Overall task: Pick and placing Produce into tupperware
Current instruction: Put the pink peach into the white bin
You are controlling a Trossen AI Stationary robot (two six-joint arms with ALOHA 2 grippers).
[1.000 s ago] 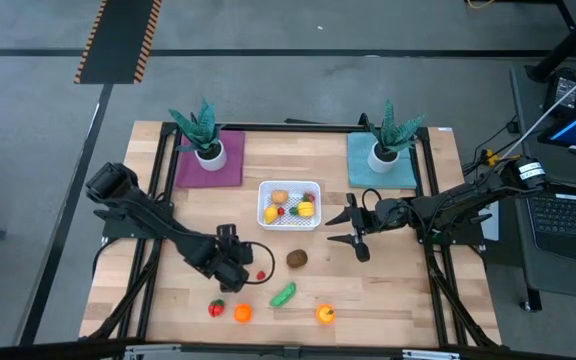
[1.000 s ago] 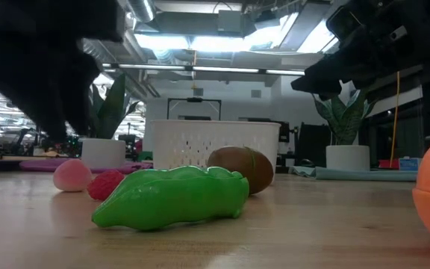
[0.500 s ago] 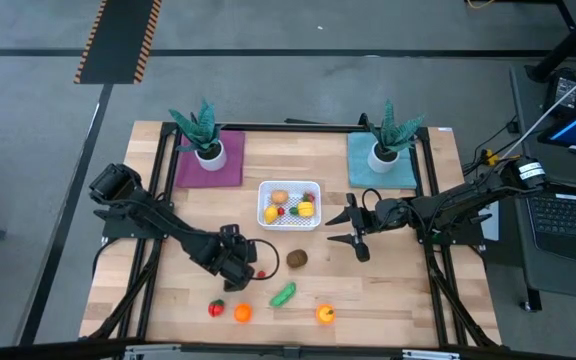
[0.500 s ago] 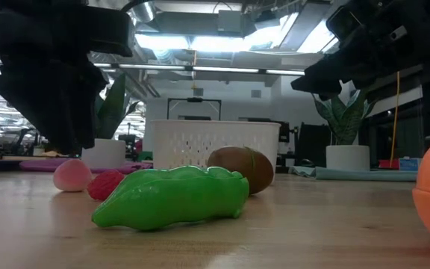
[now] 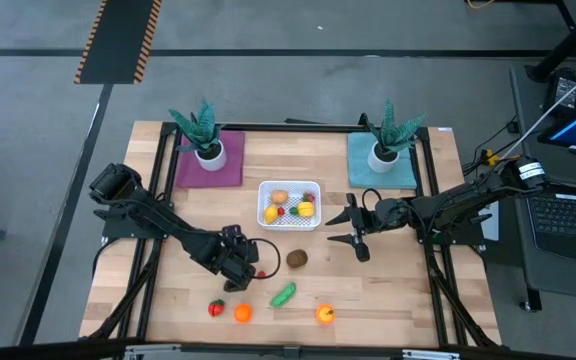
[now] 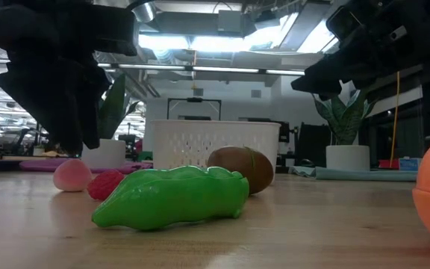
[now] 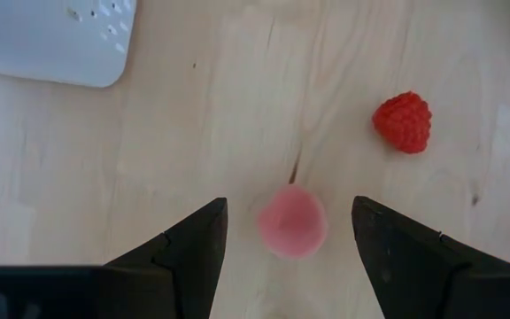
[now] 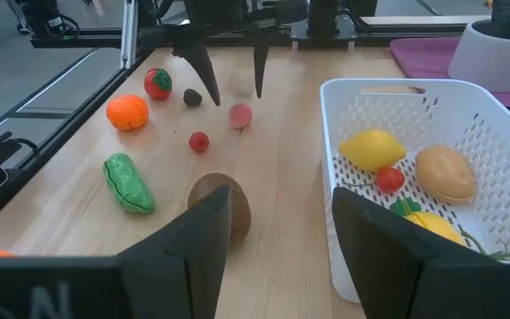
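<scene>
Fingers of the left tool (image 7: 286,257) stand wide, with a pink ball (image 7: 292,221) between them on the desk (image 7: 237,106). Beside it lies a red raspberry (image 7: 403,122). The right tool (image 5: 353,228) waits open just beside the white tupperware (image 5: 289,204).

Left gripper (image 5: 251,262) (open) just left of brown fruit (image 5: 296,258), below white tupperware (image 5: 289,204).

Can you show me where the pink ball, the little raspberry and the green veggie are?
pink ball (image 7: 292,221), left wrist view, its middle.
raspberry (image 7: 403,121), left wrist view, centre of its bumpy top.
green veggie (image 6: 172,197), low view, middle of its side.
</scene>
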